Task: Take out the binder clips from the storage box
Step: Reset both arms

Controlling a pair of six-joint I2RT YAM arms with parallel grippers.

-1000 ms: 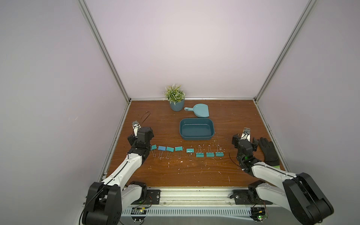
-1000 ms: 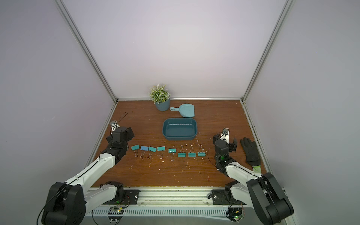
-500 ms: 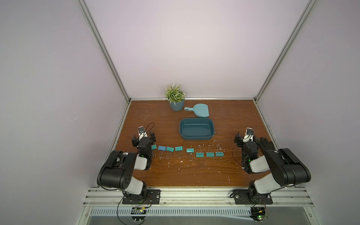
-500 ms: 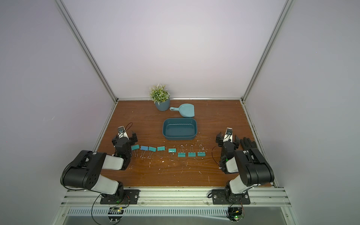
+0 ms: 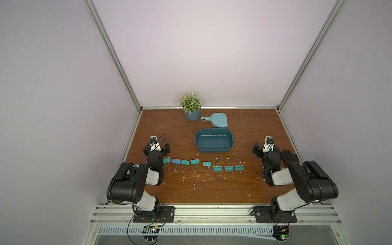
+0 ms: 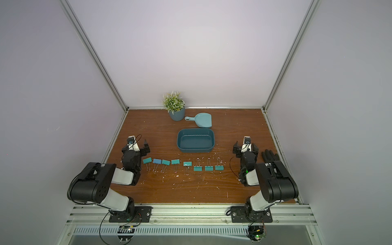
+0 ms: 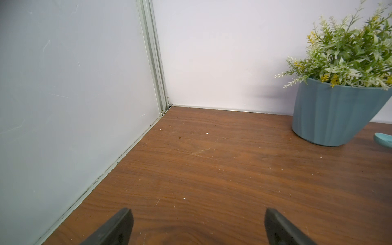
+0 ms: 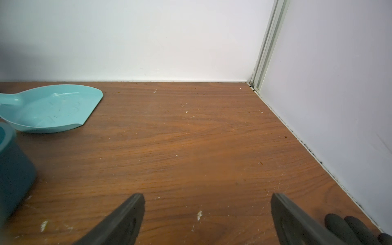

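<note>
In the last second your arms folded in at the elbows while the claws sank a little. The left claw (image 5: 156, 147) and right claw (image 5: 266, 148) both gaped wide and empty. Eight clips (image 5: 206, 163) lay in a row between the arms. The box (image 5: 214, 150) sat empty just behind the row, well apart from both claws. The task looked finished.

A brown wood-grain counter (image 5: 212, 191), flecked with white crumbs, stood enclosed by pale lilac walls (image 5: 201, 53) behind and beside it, joined by silver aluminium corner posts (image 5: 114, 57).
</note>
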